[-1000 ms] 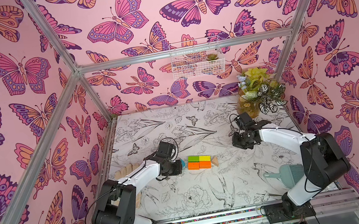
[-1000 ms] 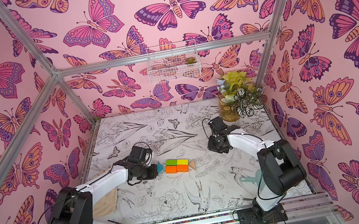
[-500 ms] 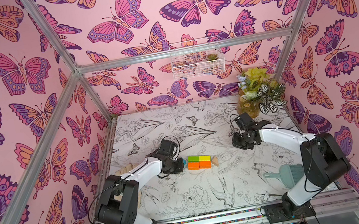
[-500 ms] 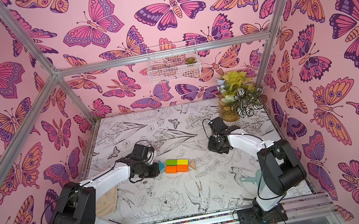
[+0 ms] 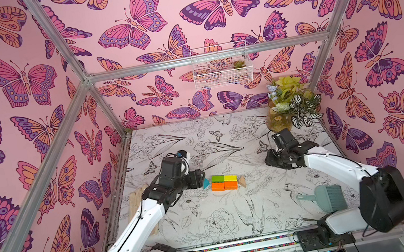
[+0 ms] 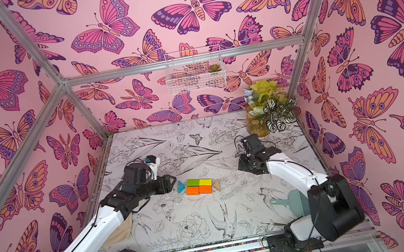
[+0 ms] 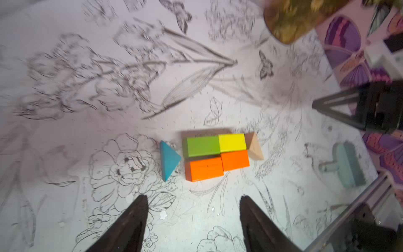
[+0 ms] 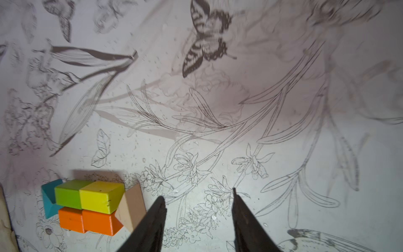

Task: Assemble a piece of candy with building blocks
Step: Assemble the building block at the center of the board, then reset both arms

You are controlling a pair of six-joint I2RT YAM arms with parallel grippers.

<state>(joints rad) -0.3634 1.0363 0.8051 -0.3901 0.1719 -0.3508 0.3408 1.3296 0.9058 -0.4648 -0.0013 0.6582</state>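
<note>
Left wrist view has the left tool (image 7: 193,197) open and empty, short of the piece of candy (image 7: 220,152): green wooden brick (image 7: 202,145), yellow wooden brick (image 7: 232,141), two orange wooden bricks (image 7: 206,169), with a teal wooden wedge (image 7: 169,160) and a plain tan wooden wedge (image 7: 254,147) at the ends. Both top views put it just below mid-frame on the table (image 5: 170,143). The right tool (image 8: 197,194), also open and empty, stands off the tan end. Assembly looks complete; next calls for backing off without brushing blocks. In a top view the left tool half-hides the teal wooden wedge (image 5: 207,183).
</note>
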